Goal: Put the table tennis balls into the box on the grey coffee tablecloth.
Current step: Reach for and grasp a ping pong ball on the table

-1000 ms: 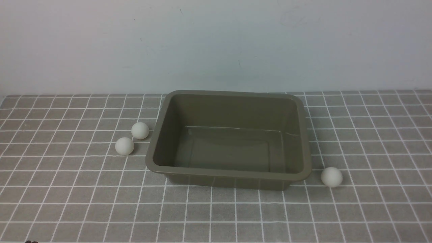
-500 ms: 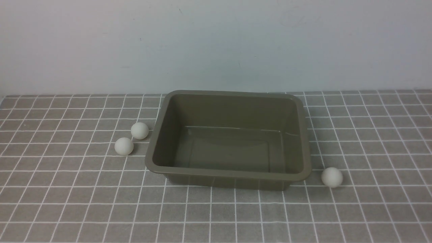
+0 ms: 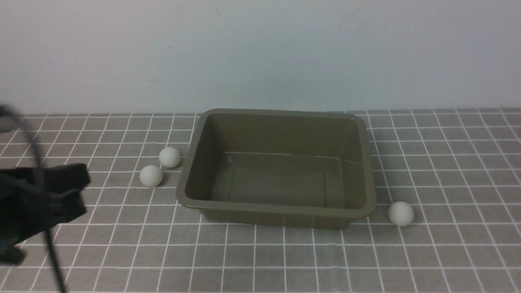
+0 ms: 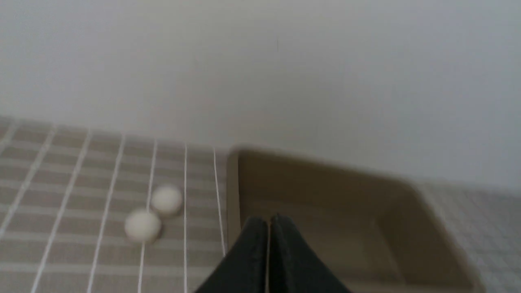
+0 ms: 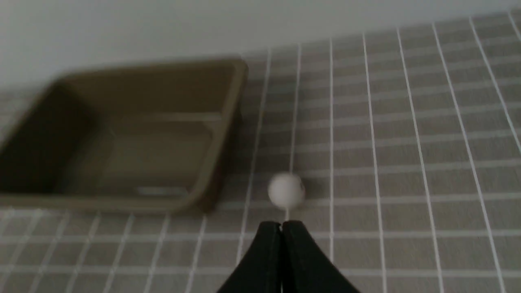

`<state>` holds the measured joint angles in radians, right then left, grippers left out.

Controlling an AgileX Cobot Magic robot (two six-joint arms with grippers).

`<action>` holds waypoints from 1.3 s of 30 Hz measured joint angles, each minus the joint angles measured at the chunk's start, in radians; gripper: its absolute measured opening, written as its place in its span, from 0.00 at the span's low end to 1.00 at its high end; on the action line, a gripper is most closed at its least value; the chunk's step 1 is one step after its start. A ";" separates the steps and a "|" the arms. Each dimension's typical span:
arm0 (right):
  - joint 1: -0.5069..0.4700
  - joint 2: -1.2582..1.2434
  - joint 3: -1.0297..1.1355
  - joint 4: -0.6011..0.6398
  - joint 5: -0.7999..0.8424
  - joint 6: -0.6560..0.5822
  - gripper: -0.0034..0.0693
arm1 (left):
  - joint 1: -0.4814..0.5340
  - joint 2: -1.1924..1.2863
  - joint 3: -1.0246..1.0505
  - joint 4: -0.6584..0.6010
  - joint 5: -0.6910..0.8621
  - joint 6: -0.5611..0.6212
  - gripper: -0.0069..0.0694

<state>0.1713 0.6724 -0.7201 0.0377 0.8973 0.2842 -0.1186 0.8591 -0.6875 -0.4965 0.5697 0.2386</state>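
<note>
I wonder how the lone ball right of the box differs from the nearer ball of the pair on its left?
The lone ball lies by the box's near right corner; the left ball sits farther back, beside the left wall. The lone ball has no neighbour; the left ball has another ball close by. Both are white, same-sized, on the cloth outside the box.

**Even light, smeared wrist views**

We see soft, diffuse light in the front view: the box (image 3: 272, 208) is sharp, its floor faintly glossy, with a weak shadow just right of it and beside the table tennis balls (image 3: 151, 176). Left of the box, the left arm (image 3: 40, 203) is a motion-blurred dark mass. In both wrist views we find the box smeared
</note>
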 joint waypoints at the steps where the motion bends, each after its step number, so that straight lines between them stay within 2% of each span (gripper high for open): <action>1: 0.001 0.073 -0.046 0.000 0.059 -0.018 0.03 | 0.000 0.082 -0.037 0.026 0.052 0.007 0.08; 7: 0.003 0.452 -0.244 0.018 0.216 -0.142 0.03 | 0.000 0.409 -0.220 0.240 0.193 -0.035 0.08; 12: 0.003 0.671 -0.335 0.041 0.175 -0.203 0.03 | 0.000 0.540 -0.298 0.373 0.211 -0.107 0.08; 17: 0.004 0.760 -0.340 0.044 0.091 -0.193 0.04 | 0.000 0.561 -0.310 0.394 0.173 -0.117 0.08; 20: 0.004 0.838 -0.340 0.074 -0.009 -0.214 0.13 | 0.000 0.600 -0.354 0.392 0.167 -0.139 0.08; 22: 0.004 0.887 -0.341 0.100 -0.073 -0.252 0.24 | 0.008 0.641 -0.399 0.385 0.198 -0.156 0.08; 23: 0.004 0.901 -0.341 0.105 -0.083 -0.258 0.27 | 0.012 0.656 -0.420 0.382 0.212 -0.158 0.08; 25: 0.004 0.941 -0.341 0.122 -0.119 -0.276 0.39 | 0.024 0.700 -0.464 0.372 0.249 -0.163 0.08; 27: 0.004 1.013 -0.342 0.144 -0.137 -0.284 0.57 | 0.045 0.780 -0.536 0.360 0.316 -0.169 0.08; 28: 0.004 1.018 -0.342 0.145 -0.138 -0.284 0.59 | 0.046 0.786 -0.546 0.360 0.319 -0.169 0.08; 31: 0.004 1.094 -0.342 0.147 -0.161 -0.290 0.74 | 0.057 0.851 -0.612 0.351 0.367 -0.169 0.10; 33: 0.004 1.141 -0.342 0.151 -0.189 -0.297 0.81 | 0.059 0.882 -0.644 0.351 0.377 -0.167 0.13; 36: 0.004 1.183 -0.342 0.156 -0.220 -0.301 0.79 | 0.059 0.916 -0.681 0.350 0.390 -0.165 0.23; 37: 0.004 1.194 -0.343 0.159 -0.227 -0.307 0.74 | 0.059 0.923 -0.688 0.350 0.390 -0.164 0.26; 39: 0.004 1.205 -0.350 0.160 -0.224 -0.318 0.57 | 0.059 0.931 -0.697 0.349 0.389 -0.162 0.33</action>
<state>0.1757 1.8777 -1.0705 0.1973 0.6730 -0.0338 -0.0596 1.7897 -1.3841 -0.1475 0.9584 0.0768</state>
